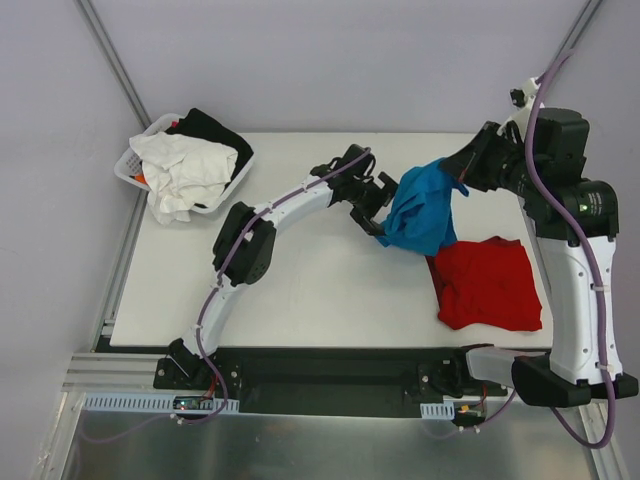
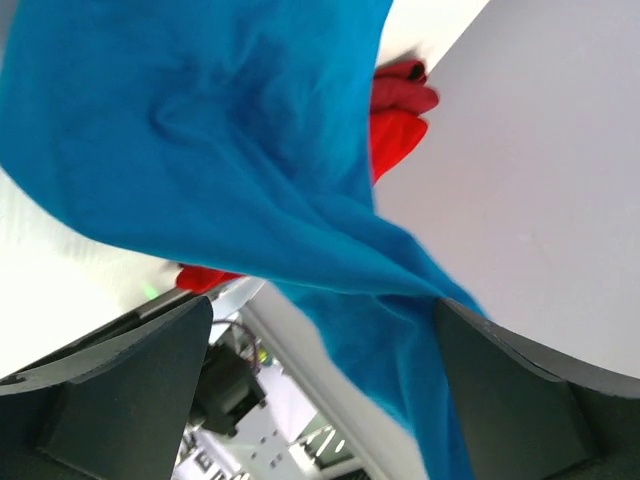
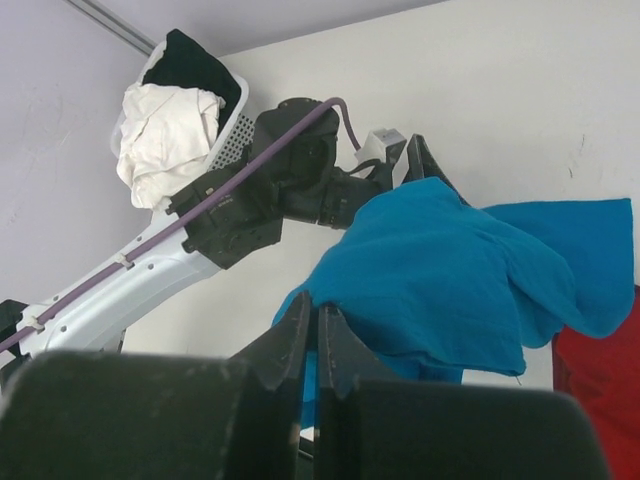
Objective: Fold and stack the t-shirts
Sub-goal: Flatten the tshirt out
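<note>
The turquoise-blue t-shirt [image 1: 420, 210] hangs bunched above the table between the two arms. My right gripper [image 1: 456, 178] is shut on a fold of its edge; in the right wrist view the closed fingertips [image 3: 315, 310] pinch the blue cloth [image 3: 450, 270]. My left gripper [image 1: 377, 213] is at the shirt's left side with its jaws wide apart. In the left wrist view the blue cloth [image 2: 250, 150] drapes between the fingers [image 2: 110, 380] without being pinched. The red t-shirt [image 1: 487, 283] lies folded flat on the table at the right, partly visible behind the blue cloth [image 2: 400, 120].
A white basket [image 1: 135, 165] at the table's back left corner holds a white garment [image 1: 185, 170] and a black garment [image 1: 215, 130]. The table's near edge and the black mounting rail [image 1: 330, 375] run along the front.
</note>
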Controlling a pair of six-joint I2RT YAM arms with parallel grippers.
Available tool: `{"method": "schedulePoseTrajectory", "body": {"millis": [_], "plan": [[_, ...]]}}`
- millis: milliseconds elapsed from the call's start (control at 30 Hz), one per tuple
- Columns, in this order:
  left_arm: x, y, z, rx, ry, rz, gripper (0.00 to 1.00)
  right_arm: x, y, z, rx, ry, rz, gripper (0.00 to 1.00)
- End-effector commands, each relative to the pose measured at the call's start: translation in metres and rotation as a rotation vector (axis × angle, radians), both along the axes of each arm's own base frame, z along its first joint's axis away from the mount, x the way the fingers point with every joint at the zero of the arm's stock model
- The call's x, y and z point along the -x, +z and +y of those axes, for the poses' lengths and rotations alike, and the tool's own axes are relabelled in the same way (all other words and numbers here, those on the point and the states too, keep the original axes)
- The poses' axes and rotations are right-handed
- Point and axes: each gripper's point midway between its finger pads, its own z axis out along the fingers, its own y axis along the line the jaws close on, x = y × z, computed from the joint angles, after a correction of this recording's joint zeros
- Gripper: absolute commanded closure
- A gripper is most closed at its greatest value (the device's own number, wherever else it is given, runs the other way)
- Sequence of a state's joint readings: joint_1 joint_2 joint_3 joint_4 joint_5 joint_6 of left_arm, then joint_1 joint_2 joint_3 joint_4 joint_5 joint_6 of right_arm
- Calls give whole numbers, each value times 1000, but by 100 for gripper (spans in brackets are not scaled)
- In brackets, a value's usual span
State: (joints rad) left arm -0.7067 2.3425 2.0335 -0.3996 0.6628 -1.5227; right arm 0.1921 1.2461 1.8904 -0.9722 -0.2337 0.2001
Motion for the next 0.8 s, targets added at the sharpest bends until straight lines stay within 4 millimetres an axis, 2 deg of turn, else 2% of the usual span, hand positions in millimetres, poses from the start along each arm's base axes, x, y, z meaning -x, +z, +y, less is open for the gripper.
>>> {"method": "schedulePoseTrajectory", "body": {"millis": [0,100,233,367,400,500,533,600,633,767], "plan": [[-24,5,-6,-41,173,60,8,-3,16,3,-45,0,-72,99],[-36,3,-6,-52,212,26,17,0,11,0,-41,-11,-65,99],[-42,-8,-9,-62,241,45,19,5,6,-3,-29,-20,-56,99],[-42,-4,-16,-31,229,39,20,10,7,-7,-14,-30,-60,99],[-41,-2,-16,-27,220,33,24,10,6,-7,-11,-32,-58,99],[-28,-3,-17,-17,180,58,75,10,8,-9,-1,-39,-65,99],[-22,-13,-15,-33,172,81,100,10,9,-10,2,-40,-70,99],[-12,-12,-14,-33,154,81,100,7,13,-10,5,-40,-78,99],[-8,-18,-11,-45,153,87,100,6,14,-10,7,-39,-81,99],[-5,-12,-11,-28,135,73,100,3,18,-9,10,-31,-87,99]]}}
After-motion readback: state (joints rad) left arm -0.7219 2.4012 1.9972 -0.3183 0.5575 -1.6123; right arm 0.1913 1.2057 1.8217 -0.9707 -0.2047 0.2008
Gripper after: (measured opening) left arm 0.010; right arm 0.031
